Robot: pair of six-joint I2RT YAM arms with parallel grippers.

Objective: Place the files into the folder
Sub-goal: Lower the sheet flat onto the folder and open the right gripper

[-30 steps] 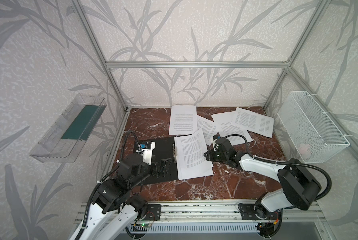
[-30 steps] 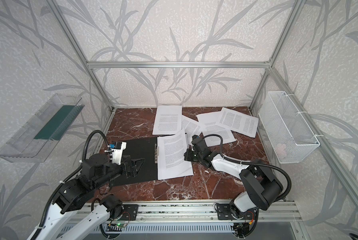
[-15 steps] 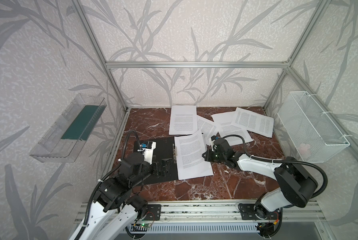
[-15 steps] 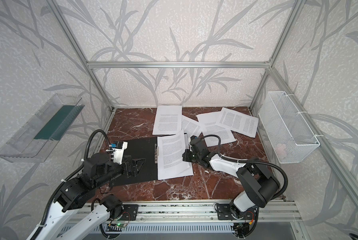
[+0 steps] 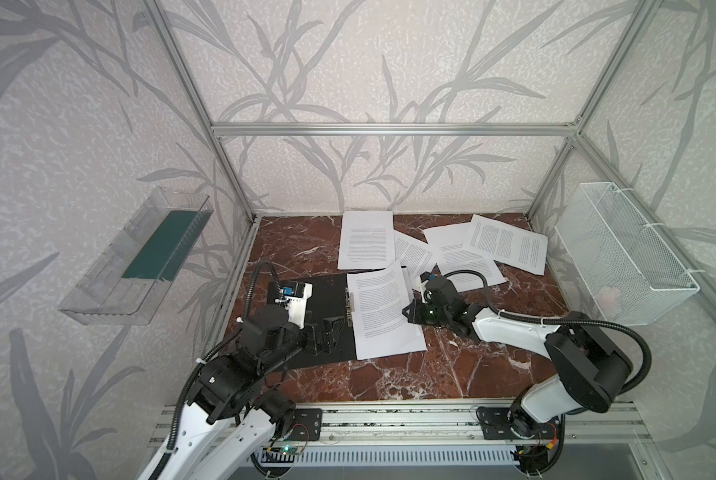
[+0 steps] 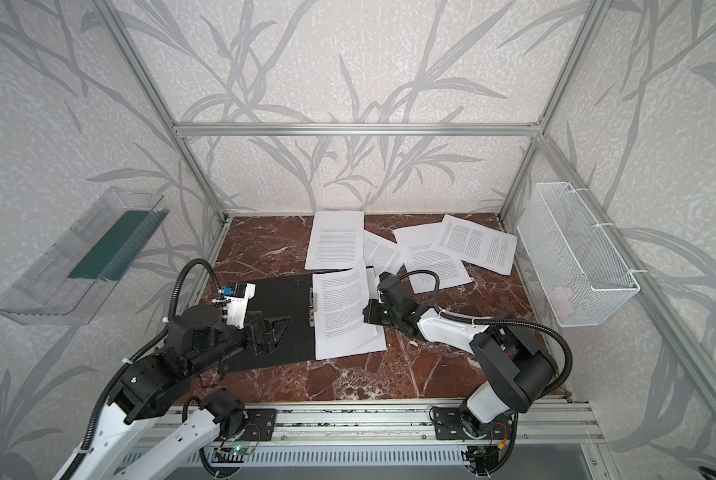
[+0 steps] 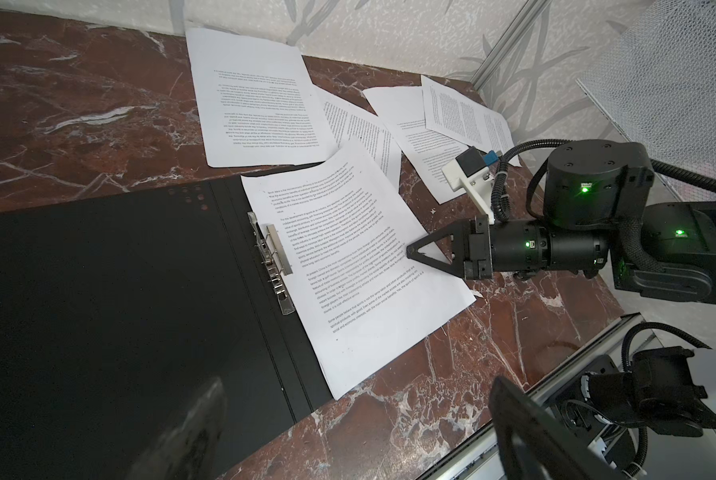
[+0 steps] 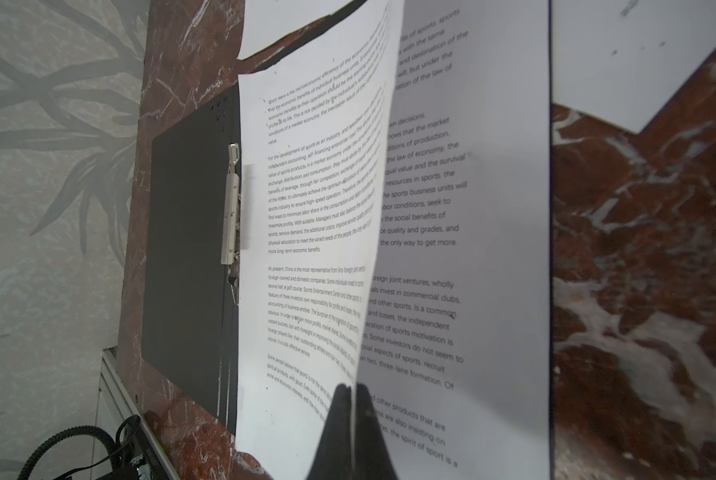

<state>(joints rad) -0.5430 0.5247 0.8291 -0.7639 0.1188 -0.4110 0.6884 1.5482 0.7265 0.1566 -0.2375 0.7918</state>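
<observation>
Over the folder, we pinch one sheet in our closed right fingers above a lower sheet; left fingers gape empty; four files wait beyond it.

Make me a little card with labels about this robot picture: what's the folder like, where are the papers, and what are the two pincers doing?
folder: open, black inside up, metal clip bar in the middle
right pincer: shut on the edge of one file, that edge lifted
second file: flat beneath it, beside the clip bar
left pincer: open, over the folder's black left half, holding nothing
loose files: four, at the back of the table
</observation>
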